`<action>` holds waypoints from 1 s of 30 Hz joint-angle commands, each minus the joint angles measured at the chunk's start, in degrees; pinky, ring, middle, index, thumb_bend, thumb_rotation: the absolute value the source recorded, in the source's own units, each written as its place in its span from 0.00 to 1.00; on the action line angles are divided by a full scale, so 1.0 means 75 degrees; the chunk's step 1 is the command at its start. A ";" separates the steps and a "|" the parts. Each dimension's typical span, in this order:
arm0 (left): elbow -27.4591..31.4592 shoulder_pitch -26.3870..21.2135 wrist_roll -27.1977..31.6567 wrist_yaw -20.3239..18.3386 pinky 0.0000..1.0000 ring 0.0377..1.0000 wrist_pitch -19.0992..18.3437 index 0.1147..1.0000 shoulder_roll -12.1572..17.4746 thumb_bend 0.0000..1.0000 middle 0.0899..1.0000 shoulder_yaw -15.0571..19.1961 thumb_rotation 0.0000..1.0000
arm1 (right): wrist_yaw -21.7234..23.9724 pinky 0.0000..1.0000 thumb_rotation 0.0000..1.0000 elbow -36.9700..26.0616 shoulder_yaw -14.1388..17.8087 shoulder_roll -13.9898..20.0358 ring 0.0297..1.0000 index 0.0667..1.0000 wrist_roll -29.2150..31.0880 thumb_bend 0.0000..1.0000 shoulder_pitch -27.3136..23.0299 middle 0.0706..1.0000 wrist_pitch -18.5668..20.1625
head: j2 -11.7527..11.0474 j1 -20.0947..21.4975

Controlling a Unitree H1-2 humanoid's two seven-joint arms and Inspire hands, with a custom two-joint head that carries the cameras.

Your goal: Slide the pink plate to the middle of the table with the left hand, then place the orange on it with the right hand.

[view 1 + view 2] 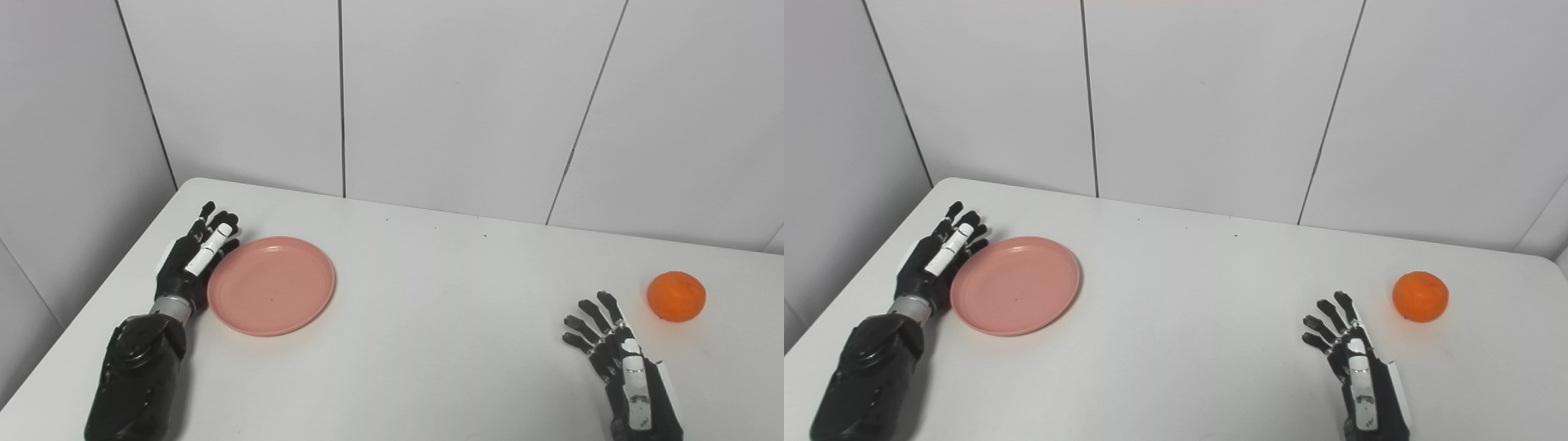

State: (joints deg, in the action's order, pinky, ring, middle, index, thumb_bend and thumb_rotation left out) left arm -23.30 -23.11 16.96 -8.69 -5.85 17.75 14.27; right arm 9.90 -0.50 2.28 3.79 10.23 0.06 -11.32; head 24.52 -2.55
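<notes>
Left eye view shows the left hand (195, 257) lying flat at the table's (429, 318) left side, fingers extended and close together, holding nothing, its inner edge against the pink plate's (271, 285) left rim. That plate sits left of centre. Farther right, the right hand (618, 361) rests with fingers spread wide and empty, near the orange (676, 296), which lies apart from it.

Bare test lab, plain white table (429, 343), blank white panelled walls (459, 104) in a corner
</notes>
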 commanded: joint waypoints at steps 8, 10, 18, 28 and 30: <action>0.0783 0.0101 -0.0017 -0.0096 0.84 0.87 -0.0410 1.00 -0.0341 0.75 0.94 -0.0396 0.50 | -0.0068 0.76 1.00 0.0507 -0.0140 -0.0288 0.80 0.94 -0.0020 0.72 0.0431 0.88 -0.0026 | 0.0011 0.0008; 0.0951 0.0143 0.0039 -0.0092 0.85 0.87 -0.0539 1.00 -0.0405 0.74 0.94 -0.0393 0.49 | -0.0070 0.76 1.00 0.0508 -0.0140 -0.0290 0.80 0.94 -0.0011 0.72 0.0428 0.88 -0.0020 | 0.0011 0.0008; 0.1241 0.0222 -0.0041 -0.0011 0.86 0.86 -0.0707 1.00 -0.0512 0.71 0.92 -0.0526 0.50 | -0.0070 0.76 1.00 0.0523 -0.0163 -0.0276 0.81 0.94 0.0002 0.72 0.0412 0.89 -0.0026 | 0.0016 -0.0010; 0.1288 0.0248 -0.0302 0.0234 0.87 0.85 -0.0623 1.00 -0.0764 0.76 0.90 -0.0701 0.50 | -0.0087 0.77 1.00 0.0510 -0.0182 -0.0299 0.81 0.94 0.0005 0.71 0.0397 0.89 0.0019 | 0.0011 -0.0003; 0.1305 0.0249 -0.0337 0.0276 0.87 0.85 -0.0638 1.00 -0.0821 0.77 0.90 -0.0733 0.50 | -0.0101 0.77 1.00 0.0515 -0.0189 -0.0303 0.81 0.94 -0.0021 0.71 0.0392 0.89 0.0011 | 0.0014 0.0002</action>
State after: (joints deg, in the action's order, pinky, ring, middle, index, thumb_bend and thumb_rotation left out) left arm -14.48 -20.46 15.02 -6.65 -10.42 12.54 9.74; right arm 9.27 -0.49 2.04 3.46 9.96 -0.10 -11.32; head 24.61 -2.46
